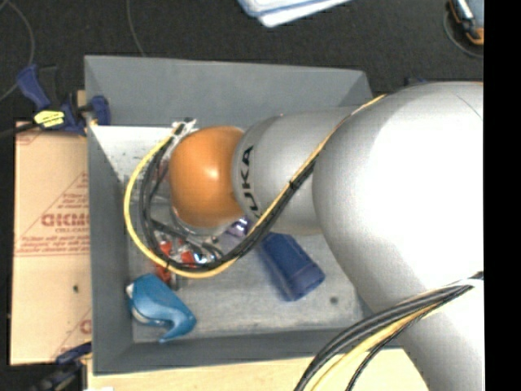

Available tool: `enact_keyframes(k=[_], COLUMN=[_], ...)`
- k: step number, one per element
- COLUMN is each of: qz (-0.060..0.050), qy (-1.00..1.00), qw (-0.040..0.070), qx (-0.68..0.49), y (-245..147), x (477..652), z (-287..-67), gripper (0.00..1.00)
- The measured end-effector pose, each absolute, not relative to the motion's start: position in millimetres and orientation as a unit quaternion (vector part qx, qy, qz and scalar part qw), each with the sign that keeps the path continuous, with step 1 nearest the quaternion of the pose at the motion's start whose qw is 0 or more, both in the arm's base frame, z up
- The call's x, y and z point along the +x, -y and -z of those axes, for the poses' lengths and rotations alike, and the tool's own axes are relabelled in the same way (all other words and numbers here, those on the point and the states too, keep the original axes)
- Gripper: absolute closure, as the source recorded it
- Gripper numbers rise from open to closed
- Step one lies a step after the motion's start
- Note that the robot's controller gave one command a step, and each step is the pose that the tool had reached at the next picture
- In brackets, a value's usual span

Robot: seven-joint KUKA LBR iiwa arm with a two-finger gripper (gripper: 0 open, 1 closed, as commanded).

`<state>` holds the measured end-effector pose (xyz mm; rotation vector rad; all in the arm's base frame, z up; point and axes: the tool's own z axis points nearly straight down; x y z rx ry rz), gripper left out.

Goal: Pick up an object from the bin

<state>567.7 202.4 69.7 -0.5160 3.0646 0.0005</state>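
My gripper (pixel 186 244) is low in the left half of the bin, and its body is mostly hidden under the wrist. A light blue, curved plastic thing (pixel 159 304), shaped like a tape dispenser, lies just below and left of the gripper in the bin's front left corner. A dark blue block (pixel 291 267) lies to the gripper's right on the bin floor, partly under the arm. Small red and orange bits (pixel 172 259) show right beneath the gripper; I cannot tell what they are.
The arm reaches in from the right and covers most of the bin's right and middle. An orange dome and looping cables sit on the wrist. The bin's left wall stands close to the gripper.
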Motion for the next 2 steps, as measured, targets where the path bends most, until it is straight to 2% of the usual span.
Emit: enact_keyframes(k=[1,2], qz=[-0.001,-0.001], qy=[-0.992,-0.992], qw=[0.018,0.018], qx=[-0.126,-0.125], y=[-168.9,-168.9], x=[544.7,544.7], z=[-83.7,-83.7], gripper=[1.0,1.0])
